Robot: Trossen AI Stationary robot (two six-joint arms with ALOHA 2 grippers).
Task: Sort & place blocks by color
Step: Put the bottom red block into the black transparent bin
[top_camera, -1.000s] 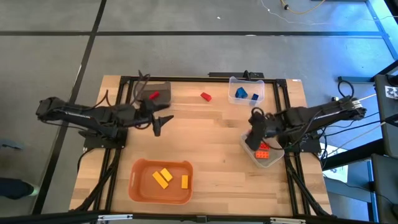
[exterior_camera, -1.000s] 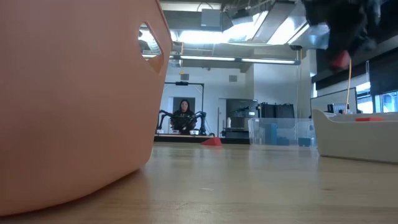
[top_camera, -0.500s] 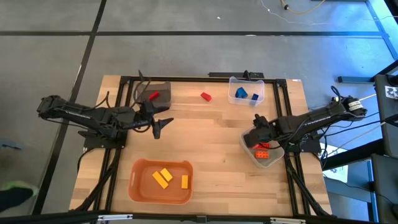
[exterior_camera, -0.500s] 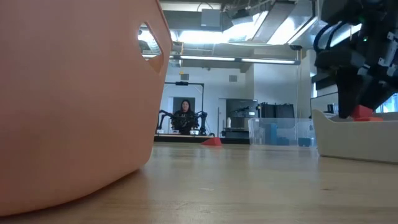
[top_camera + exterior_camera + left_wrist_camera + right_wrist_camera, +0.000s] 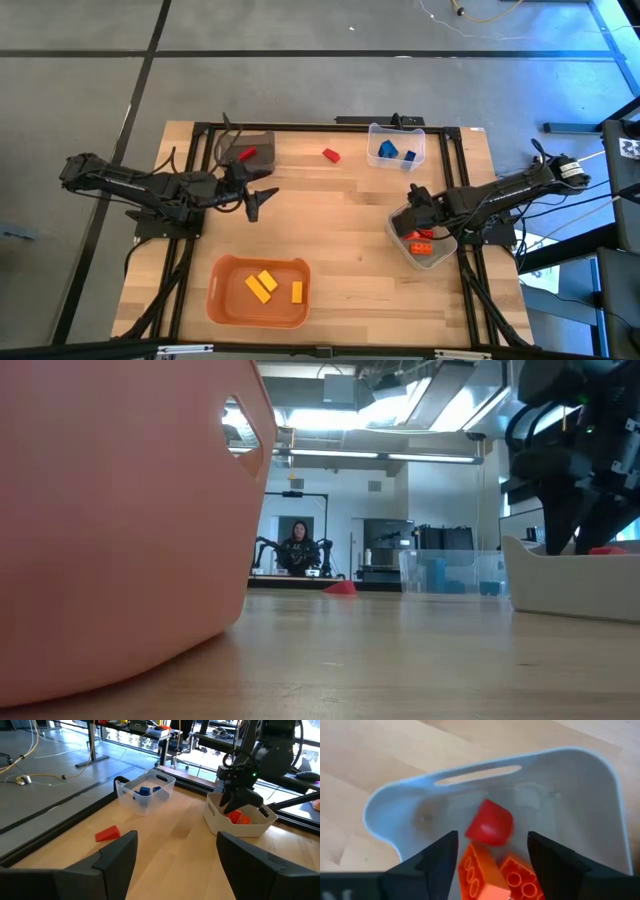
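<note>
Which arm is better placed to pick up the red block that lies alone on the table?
Probably the left: its open gripper hovers nearer the red block; the right gripper is over the white bin.

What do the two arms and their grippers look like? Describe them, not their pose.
Both arms are dark, nearly black, jointed links with black cables running along them. The left gripper has two broad, flat, matte black fingers. The right gripper has the same dark angular fingers; a small green light shows on its wrist housing.
</note>
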